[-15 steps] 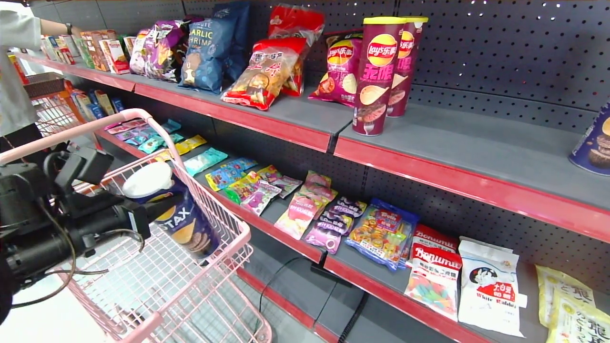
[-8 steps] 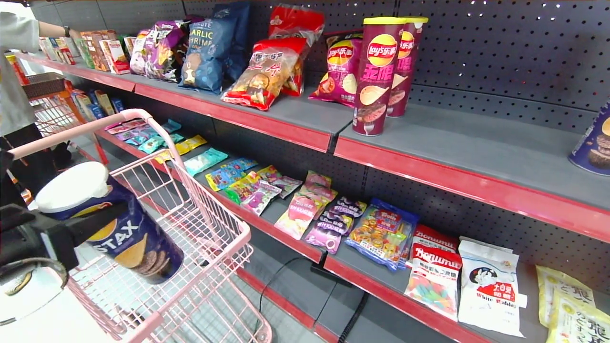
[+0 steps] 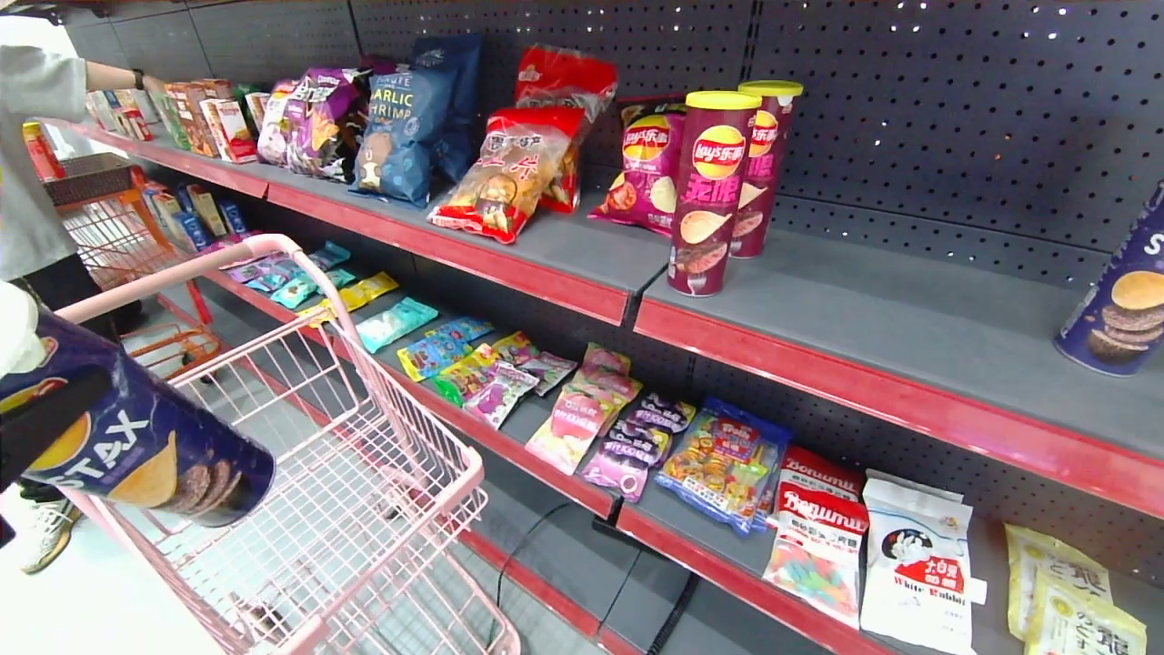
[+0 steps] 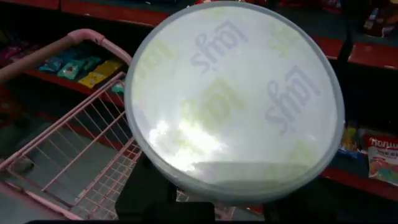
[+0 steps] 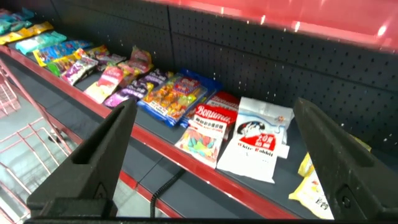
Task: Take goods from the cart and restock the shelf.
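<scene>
A dark blue chip can (image 3: 136, 446) with a white lid (image 4: 233, 99) hangs tilted above the near left side of the pink cart (image 3: 182, 273). My left gripper (image 3: 64, 428) is shut on it, one black finger crossing its side. The upper shelf (image 3: 909, 318) has a bare grey stretch between two purple chip cans (image 3: 714, 191) and another blue can (image 3: 1114, 300) at the far right. My right gripper (image 5: 211, 155) stands open and holds nothing, out in front of the lower shelf's candy bags (image 5: 174, 93).
Snack bags (image 3: 500, 173) and boxes fill the upper shelf's left part. Flat candy packs (image 3: 727, 455) line the lower shelf. A second, orange cart (image 3: 109, 227) stands farther left. A black cable (image 3: 546, 537) lies on the floor under the shelf.
My left arm has lifted the blue can out of the pink cart and drawn it left and nearer to the camera. The head camera has shifted a little.
</scene>
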Robot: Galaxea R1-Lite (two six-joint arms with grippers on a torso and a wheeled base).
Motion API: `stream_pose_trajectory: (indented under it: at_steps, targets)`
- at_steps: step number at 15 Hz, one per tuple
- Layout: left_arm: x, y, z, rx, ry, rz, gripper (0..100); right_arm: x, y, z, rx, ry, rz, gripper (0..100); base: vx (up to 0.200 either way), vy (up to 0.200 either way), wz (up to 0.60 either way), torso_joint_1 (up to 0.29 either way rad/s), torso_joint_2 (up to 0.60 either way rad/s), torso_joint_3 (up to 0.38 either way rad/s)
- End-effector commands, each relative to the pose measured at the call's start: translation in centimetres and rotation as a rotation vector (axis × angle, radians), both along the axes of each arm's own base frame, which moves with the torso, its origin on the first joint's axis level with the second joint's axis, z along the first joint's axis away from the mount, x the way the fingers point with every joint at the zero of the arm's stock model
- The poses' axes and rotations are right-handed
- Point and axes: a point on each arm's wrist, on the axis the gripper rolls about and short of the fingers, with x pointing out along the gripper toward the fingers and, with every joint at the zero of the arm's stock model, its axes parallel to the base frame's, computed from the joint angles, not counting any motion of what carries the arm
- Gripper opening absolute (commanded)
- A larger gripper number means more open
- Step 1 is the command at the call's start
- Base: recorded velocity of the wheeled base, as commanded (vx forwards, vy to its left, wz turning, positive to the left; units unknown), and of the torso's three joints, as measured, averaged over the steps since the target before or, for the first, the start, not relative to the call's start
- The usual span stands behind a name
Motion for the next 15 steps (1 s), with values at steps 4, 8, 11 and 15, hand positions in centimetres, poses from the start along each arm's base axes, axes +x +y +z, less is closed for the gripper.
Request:
stream_pose_trajectory:
  at_steps: [4,8,11,15]
  targets:
    - [-3.1,-0.1,-0.3,0.005,-0.024,0.0,0,0.0,0.0,0.0,0.0,0.002,0.0,100,0.0,0.0,0.0,0.221,-0.58,-0.349]
    - [-5.2,-0.2,-1.1,0.004,0.002,0.002,0,0.0,0.0,0.0,0.0,0.002,0.0,100,0.0,0.0,0.0,0.229,-0.55,-0.323]
    - [-5.3,-0.2,-1.1,0.004,-0.004,0.005,0,0.0,0.0,0.0,0.0,0.002,-0.002,100,0.0,0.0,0.0,0.175,-0.41,-0.232]
    - [-5.3,-0.2,-1.1,0.014,-0.002,0.015,0,0.0,0.0,0.0,0.002,0.002,-0.002,100,0.0,0.0,0.0,0.163,-0.37,-0.207]
